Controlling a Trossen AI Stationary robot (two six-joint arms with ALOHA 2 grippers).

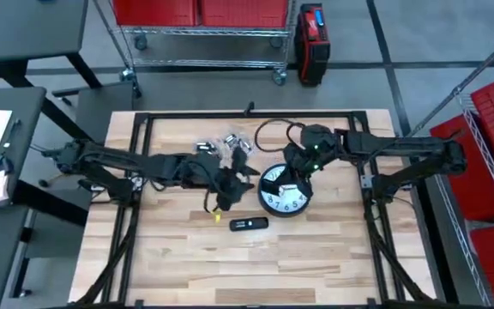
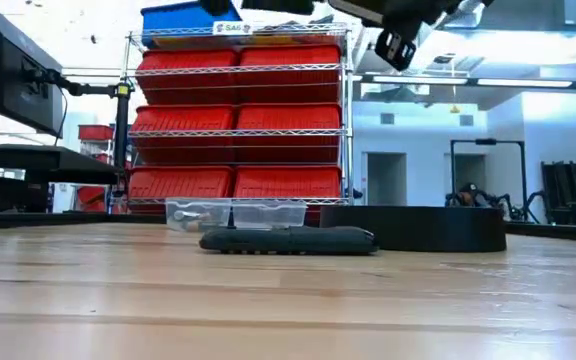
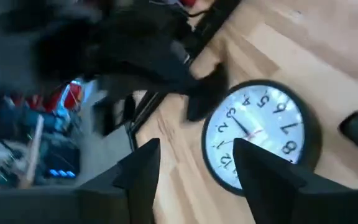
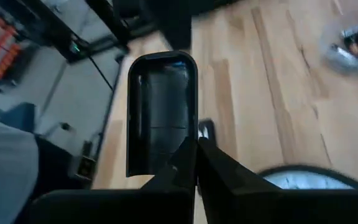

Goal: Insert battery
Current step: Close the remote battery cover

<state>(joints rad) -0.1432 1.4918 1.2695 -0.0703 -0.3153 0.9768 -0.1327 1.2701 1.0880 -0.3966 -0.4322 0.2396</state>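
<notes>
A black remote lies flat on the wooden table, just near of a round wall clock that lies face up. Above the clock's far edge my right gripper is shut on a black battery cover. My left gripper hangs open over the table left of the clock, with nothing between its fingers. Batteries show inside clear bags at the table's far middle, also seen as a bag in the right wrist view. My right gripper pinches one end of the battery cover between its two shut fingers. The cover sticks out past the fingertips, hollow side toward the camera, lifted clear of the table.
The remote and the clock's black rim lie low on the table in the low view, with a clear bag behind them. Bare wood stretches along the near side of the table. Red bins on wire shelves stand beyond the far edge.
</notes>
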